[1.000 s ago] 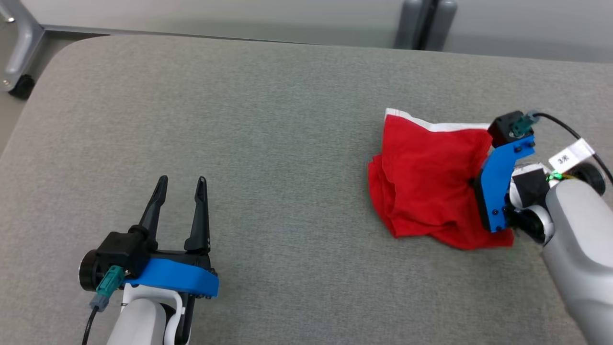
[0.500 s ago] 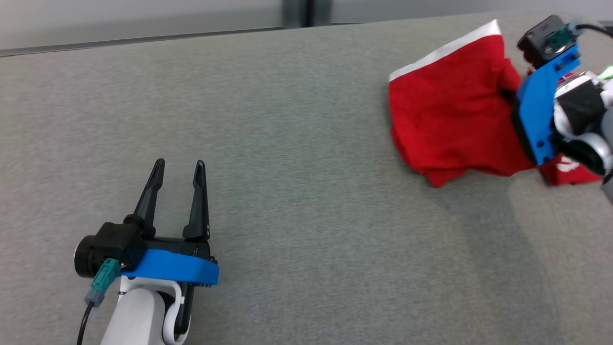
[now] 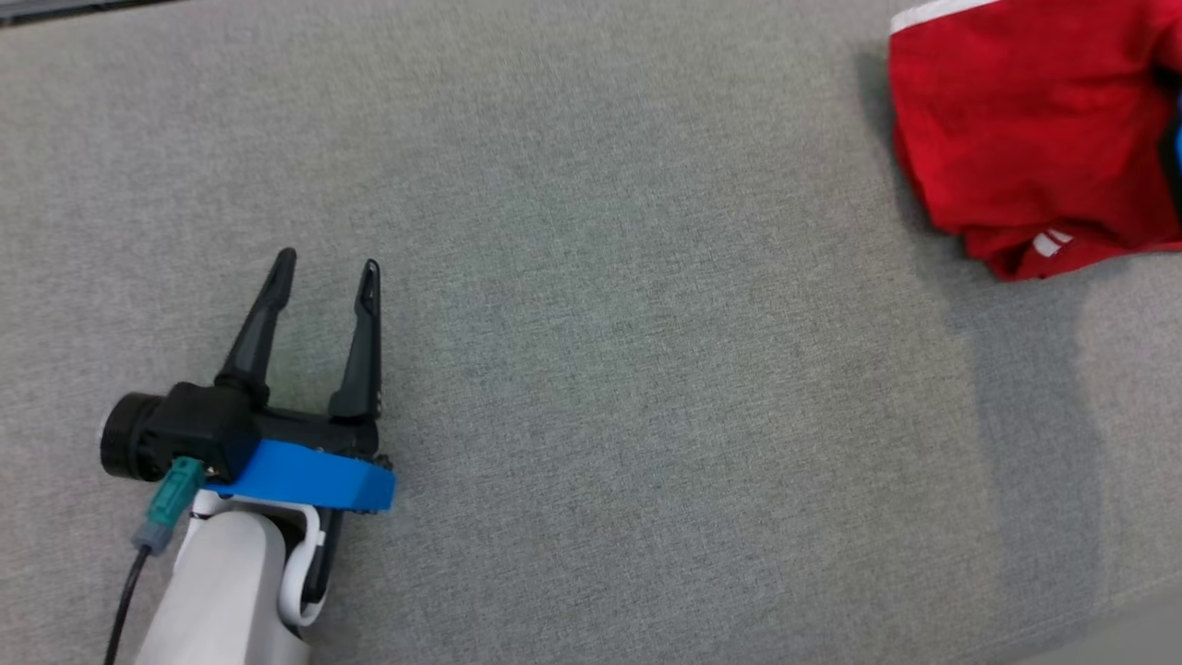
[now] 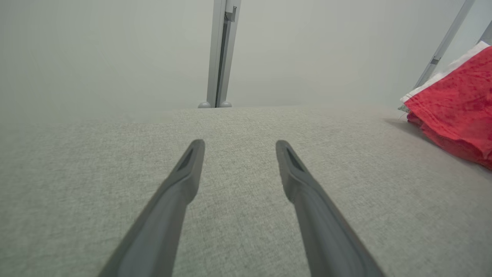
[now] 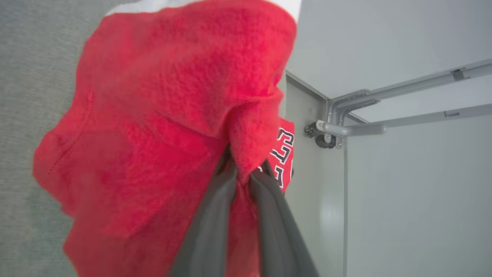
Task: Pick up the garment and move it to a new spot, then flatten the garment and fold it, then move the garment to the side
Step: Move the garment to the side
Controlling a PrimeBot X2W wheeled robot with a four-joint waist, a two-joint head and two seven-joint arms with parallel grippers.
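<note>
- Grey fabric covers the tabletop point(image 3: 591, 388), and a pale wall point(image 4: 96, 50) stands behind it.
- Jaws of the right gripper point(image 5: 244, 171) are pressed together on a fold of the red garment point(image 5: 153, 100).
- From them the garment hangs bunched, over the right part of the tabletop.
- Jaws of the left gripper point(image 3: 328, 259) stand spread and hold nothing, low over the tabletop, well apart from the garment.

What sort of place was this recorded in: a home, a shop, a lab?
Probably a lab or test room, not a home: a wide table covered in plain grey fabric, bare pale wall panels behind it, and a grey metal tube frame on a caster. A red garment is the work piece.
</note>
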